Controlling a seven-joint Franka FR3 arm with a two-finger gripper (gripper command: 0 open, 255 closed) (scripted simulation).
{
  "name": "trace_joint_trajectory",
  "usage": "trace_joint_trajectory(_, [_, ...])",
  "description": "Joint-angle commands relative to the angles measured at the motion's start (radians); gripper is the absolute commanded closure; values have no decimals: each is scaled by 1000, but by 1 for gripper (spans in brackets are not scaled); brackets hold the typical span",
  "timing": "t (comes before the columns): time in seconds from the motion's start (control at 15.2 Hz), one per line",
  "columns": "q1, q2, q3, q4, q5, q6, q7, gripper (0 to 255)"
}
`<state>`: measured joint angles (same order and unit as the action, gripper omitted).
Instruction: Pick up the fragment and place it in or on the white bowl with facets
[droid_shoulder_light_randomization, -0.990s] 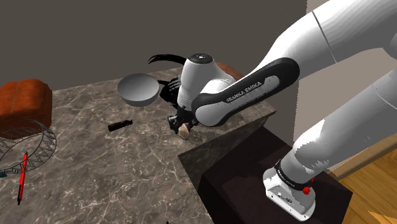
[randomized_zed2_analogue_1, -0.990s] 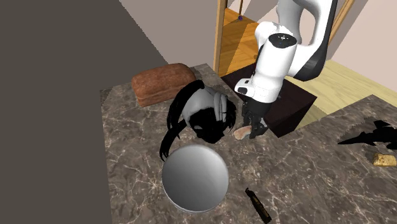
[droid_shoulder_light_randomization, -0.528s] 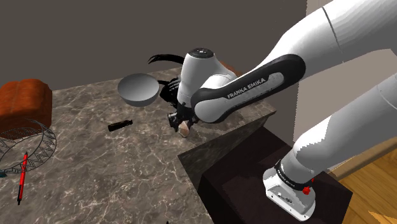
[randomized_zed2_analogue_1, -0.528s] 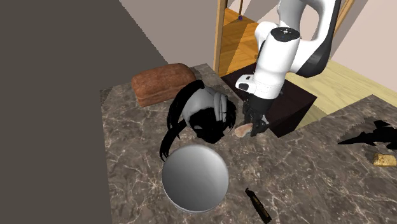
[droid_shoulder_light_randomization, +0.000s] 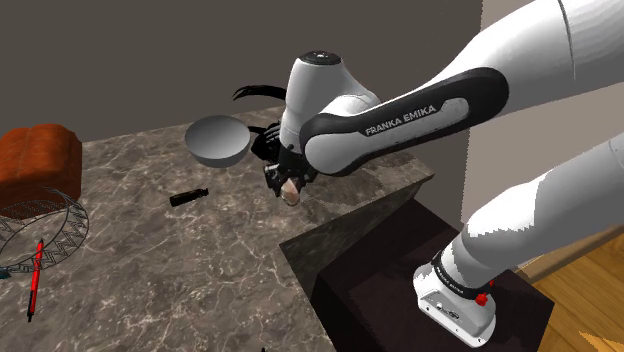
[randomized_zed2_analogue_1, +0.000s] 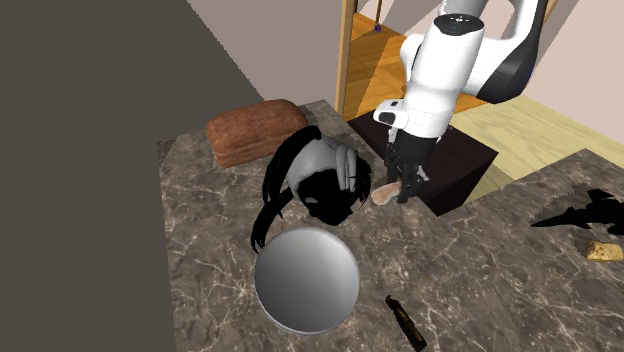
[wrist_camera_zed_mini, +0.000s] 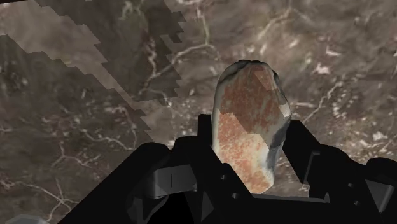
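The tool (droid_shoulder_light_randomization: 287, 186) clamps the mottled fragment (wrist_camera_zed_mini: 248, 130) just above the bench (droid_shoulder_light_randomization: 150, 250) — a pinch near one end (little overlap) could let it pivot and drop short of the pale bowl (randomized_zed2_analogue_1: 306, 280).

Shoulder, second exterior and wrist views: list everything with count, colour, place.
fragment: 1, mottled pink and grey-white, clasped between the fingers
bowl: 1, grey-white, on the countertop
strand object: 1, black and grey, beside the bowl
stick-like item: 1, black, near the bowl
block: 1, brown, shoulder view's left
wire basket: 1, dark, in front of the block
pen: 1, red, by the wire basket
jagged object: 1, black, second exterior view's right
small piece: 1, tan, beside it
countertop: 1, dark marbled
stand: 1, dark
arm: 1, white
gripper: 1, black, shut on the fragment
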<state>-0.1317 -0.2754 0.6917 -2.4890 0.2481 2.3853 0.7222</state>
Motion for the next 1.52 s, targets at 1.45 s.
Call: trace_joint_trajectory(1.45, [1, -101, -79, 239, 0, -334, -22, 255])
